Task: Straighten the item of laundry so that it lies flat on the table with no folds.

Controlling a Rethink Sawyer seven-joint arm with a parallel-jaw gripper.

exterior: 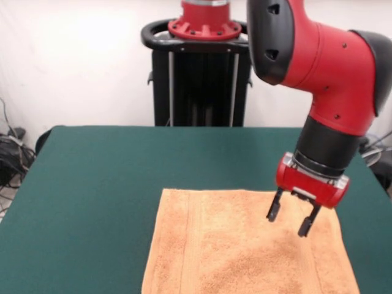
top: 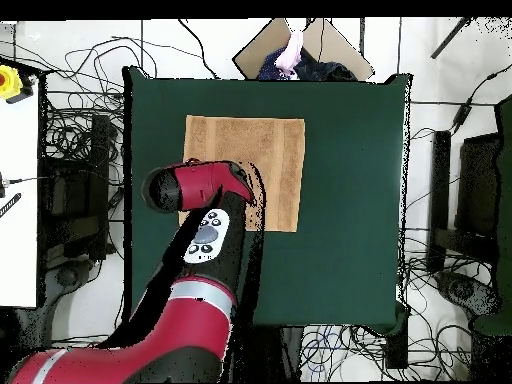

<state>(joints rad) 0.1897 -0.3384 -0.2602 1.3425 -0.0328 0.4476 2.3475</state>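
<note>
The item of laundry (exterior: 245, 248) is an orange-tan terry towel spread across the dark green table (exterior: 110, 184), with a woven band stripe running down its left part. In the overhead view the item of laundry (top: 262, 155) lies near the table's (top: 350, 200) top-left area, and the arm covers its lower-left part. My gripper (exterior: 293, 221) hangs just above the towel's right side in the front view, open, with nothing between its two black fingers. The arm's red head (top: 200, 185) hides the gripper from overhead.
The black pedestal (exterior: 199, 67) stands behind the table's far edge. Cables (top: 70, 150) lie on the floor around the table. Pink and dark cloth shows beyond the table's top edge in the overhead view, in a cardboard box (top: 330, 45).
</note>
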